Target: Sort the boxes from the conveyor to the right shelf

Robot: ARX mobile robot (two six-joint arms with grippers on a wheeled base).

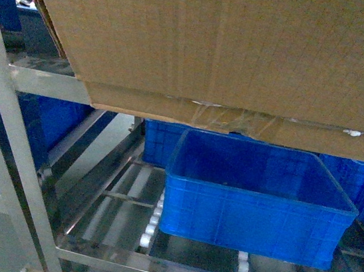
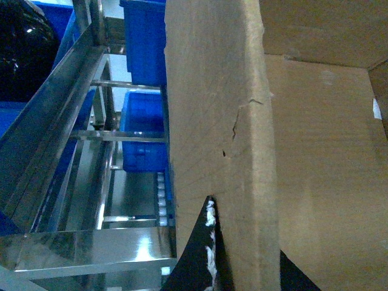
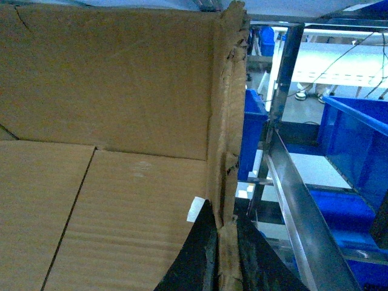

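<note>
A large brown cardboard box (image 1: 215,40) hangs in the air and fills the top of the head view, with its taped bottom seam (image 1: 238,120) facing me. My left gripper (image 2: 245,230) is shut on the box's left wall (image 2: 212,91), one black finger (image 2: 200,260) outside and one inside. In the same way my right gripper (image 3: 223,209) is shut on the ragged right wall (image 3: 227,109). The box's inside (image 3: 121,121) holds nothing. The stainless-steel right shelf (image 1: 25,155) stands just below and behind the box. The conveyor is out of view.
A blue plastic crate (image 1: 254,199) sits on the shelf's white roller rails (image 1: 151,229) under the box, and more blue crates (image 1: 56,119) stand behind and beside it. Steel shelf rails (image 2: 54,139) (image 3: 297,206) run close beside both grippers.
</note>
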